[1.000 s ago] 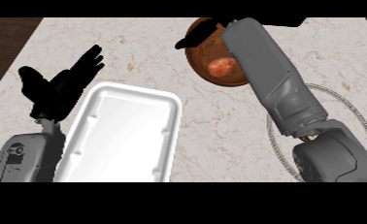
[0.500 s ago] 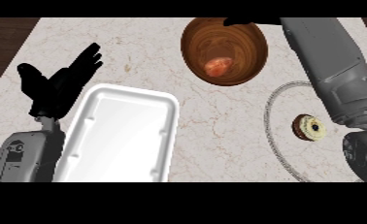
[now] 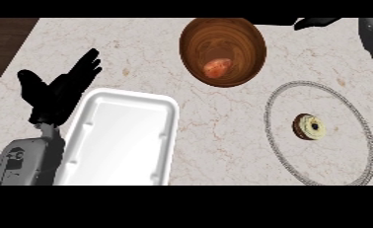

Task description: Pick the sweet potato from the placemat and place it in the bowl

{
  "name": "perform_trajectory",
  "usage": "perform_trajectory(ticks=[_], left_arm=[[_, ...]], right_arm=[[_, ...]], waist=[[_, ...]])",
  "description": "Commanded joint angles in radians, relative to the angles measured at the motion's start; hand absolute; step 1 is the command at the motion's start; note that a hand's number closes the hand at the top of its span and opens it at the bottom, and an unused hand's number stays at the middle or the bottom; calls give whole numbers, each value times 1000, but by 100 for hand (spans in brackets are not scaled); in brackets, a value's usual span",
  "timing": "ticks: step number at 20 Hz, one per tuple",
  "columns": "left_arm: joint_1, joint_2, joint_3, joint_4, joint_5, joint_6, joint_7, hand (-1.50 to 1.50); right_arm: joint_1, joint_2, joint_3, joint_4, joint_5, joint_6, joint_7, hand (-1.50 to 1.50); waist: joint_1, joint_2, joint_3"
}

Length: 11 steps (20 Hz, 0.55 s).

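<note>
The orange sweet potato (image 3: 218, 67) lies inside the brown wooden bowl (image 3: 222, 34) at the counter's far middle, with no hand on it. My right hand (image 3: 315, 22) shows only as black fingers at the top right edge, straight and holding nothing, to the right of the bowl and apart from it. Its grey forearm (image 3: 366, 33) runs off the right edge. The round placemat (image 3: 335, 158) with a grey beaded rim lies at the right. My left hand (image 3: 62, 88) rests open at the left, fingers up.
A small frosted cupcake (image 3: 310, 126) sits on the placemat. A white rectangular tray (image 3: 120, 138) lies at the lower left beside my left forearm (image 3: 27, 162). Dark wood (image 3: 15, 34) borders the marble counter at the far left.
My right arm has drawn back up and to the right, away from the bowl, uncovering the placemat and cupcake. The sweet potato stays in the bowl. The left hand has not moved.
</note>
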Motion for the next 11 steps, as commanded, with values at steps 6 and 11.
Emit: perform_trajectory(ticks=[6,11], left_arm=[[9,9,16,-11,-2,13,13,0],[25,37,47,-14,42,-27,18,0]], right_arm=[[101,-129,-39,12,-102,418,-176,-150],[197,-198,-6,-53,-117,523,-224,150]], waist=[[-36,-17,2],[-41,-19,3]])
